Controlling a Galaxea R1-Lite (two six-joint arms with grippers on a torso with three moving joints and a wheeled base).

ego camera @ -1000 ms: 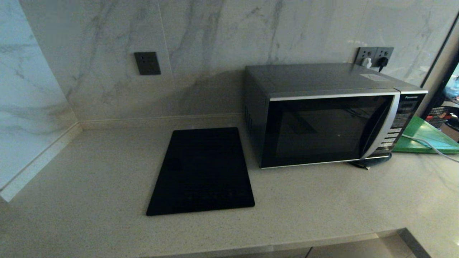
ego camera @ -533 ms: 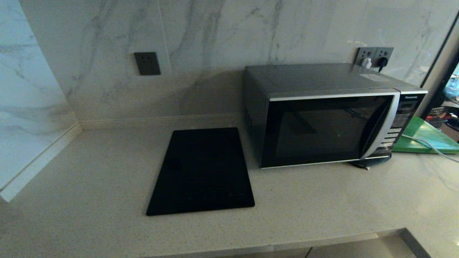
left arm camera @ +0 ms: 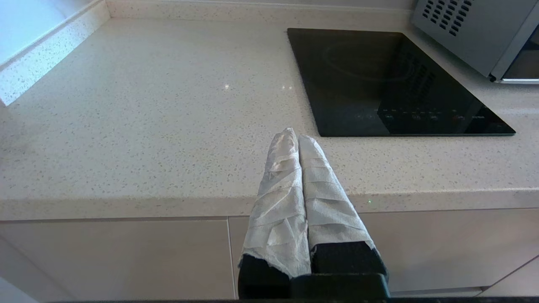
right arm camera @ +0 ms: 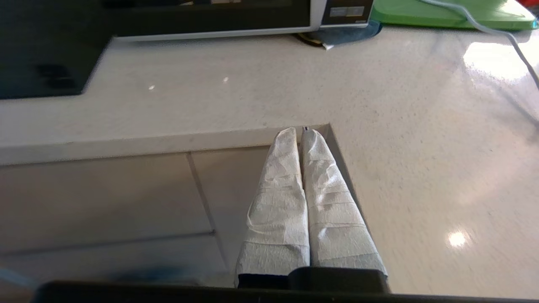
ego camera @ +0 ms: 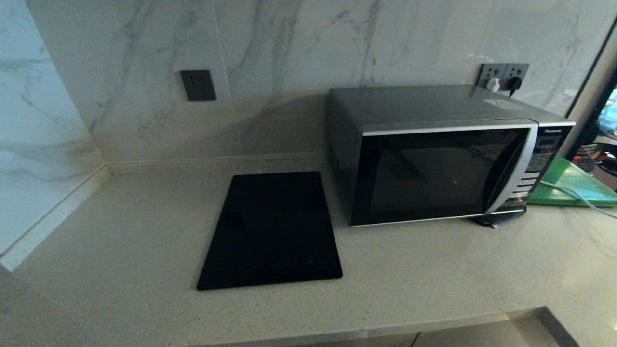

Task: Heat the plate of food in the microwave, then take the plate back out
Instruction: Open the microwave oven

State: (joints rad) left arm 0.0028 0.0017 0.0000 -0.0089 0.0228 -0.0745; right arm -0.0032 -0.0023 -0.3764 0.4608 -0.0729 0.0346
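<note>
Boxy dark grey microwave (ego camera: 436, 154): door closed, desk back-right; plate unseen. Left gripper (left arm camera: 294, 136), right gripper (right arm camera: 300, 131): pinched together, empty. Open door 1st.

The head view is dim and greenish, the microwave (ego camera: 434, 154) casting a soft shadow on the wall beside it. Wrist views are brighter; glare patches dot the countertop (right arm camera: 421, 147), and its near edge blurs.
</note>
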